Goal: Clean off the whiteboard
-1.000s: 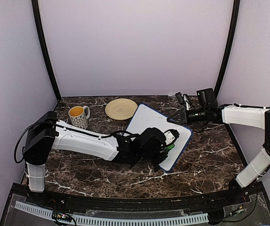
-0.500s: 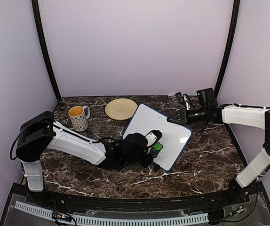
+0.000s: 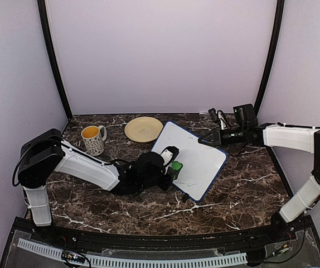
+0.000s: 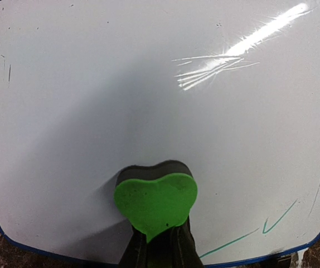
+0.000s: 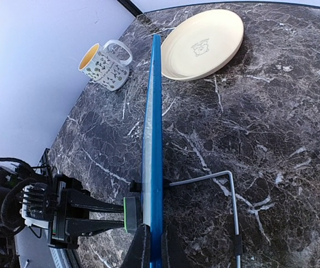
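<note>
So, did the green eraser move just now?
Yes. The eraser slid left across the whiteboard, ending closer to the mug.

A smooth, glossy white face is seen on the whiteboard [image 4: 93, 111]; a hard glare streak is thrown at upper right of the left wrist view. Its blue frame [image 5: 157, 111] is read as smooth plastic. The eraser [image 4: 155, 204] is topped in matt green foam-like stuff, with a darker pad beneath. The table [image 5: 271, 111] is finished like polished dark marble, white-veined. The plate [image 5: 204, 42] and mug [image 5: 105, 67] are taken as glazed ceramic. The wire stand [image 5: 233, 206] is seen as bare metal. The arm shells [image 3: 87, 167] are noted as matt white plastic.
</note>
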Robot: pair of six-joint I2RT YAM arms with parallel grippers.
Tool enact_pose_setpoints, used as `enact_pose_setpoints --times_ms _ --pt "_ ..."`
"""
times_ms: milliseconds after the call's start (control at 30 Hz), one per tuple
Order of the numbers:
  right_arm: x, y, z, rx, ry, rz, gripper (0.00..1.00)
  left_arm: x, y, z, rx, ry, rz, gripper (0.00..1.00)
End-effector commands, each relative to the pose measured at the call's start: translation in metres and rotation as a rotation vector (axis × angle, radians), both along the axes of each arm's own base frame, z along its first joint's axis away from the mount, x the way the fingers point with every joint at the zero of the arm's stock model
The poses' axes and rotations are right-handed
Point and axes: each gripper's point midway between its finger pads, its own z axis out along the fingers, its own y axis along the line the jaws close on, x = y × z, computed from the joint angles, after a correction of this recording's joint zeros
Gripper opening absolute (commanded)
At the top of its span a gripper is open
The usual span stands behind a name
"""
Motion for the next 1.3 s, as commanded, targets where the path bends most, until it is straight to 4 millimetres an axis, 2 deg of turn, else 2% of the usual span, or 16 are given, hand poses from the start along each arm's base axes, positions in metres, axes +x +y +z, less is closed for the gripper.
enact_pose_setpoints --times_ms 0,167,300,567,867,1033,1267 --pt "-0.018 0.005 -0.022 -0.044 0.071 0.045 0.00 0.003 0.042 -0.061 0.223 0.028 0.074 0.00" --pt "-0.018 0.005 -0.024 -0.043 0.075 0.044 0.00 -0.025 0.001 -0.059 0.205 -0.016 -0.049 0.00" --pt "-0.018 0.006 -0.025 -0.042 0.078 0.043 0.00 -0.039 -0.018 -0.061 0.190 -0.019 -0.102 0.00" --pt "-0.017 0.006 -0.025 -0.044 0.079 0.044 0.00 -0.047 -0.013 -0.059 0.152 0.000 -0.120 0.00" --pt "-0.019 0.007 -0.023 -0.035 0.074 0.057 0.00 -0.026 0.027 -0.060 0.047 0.067 -0.045 0.00" --pt "-0.018 0.007 -0.024 -0.035 0.077 0.052 0.00 -0.032 0.017 -0.059 0.053 0.056 -0.111 0.00" --pt "-0.017 0.006 -0.027 -0.040 0.087 0.043 0.00 -0.057 -0.018 -0.052 0.067 0.009 -0.205 0.00"
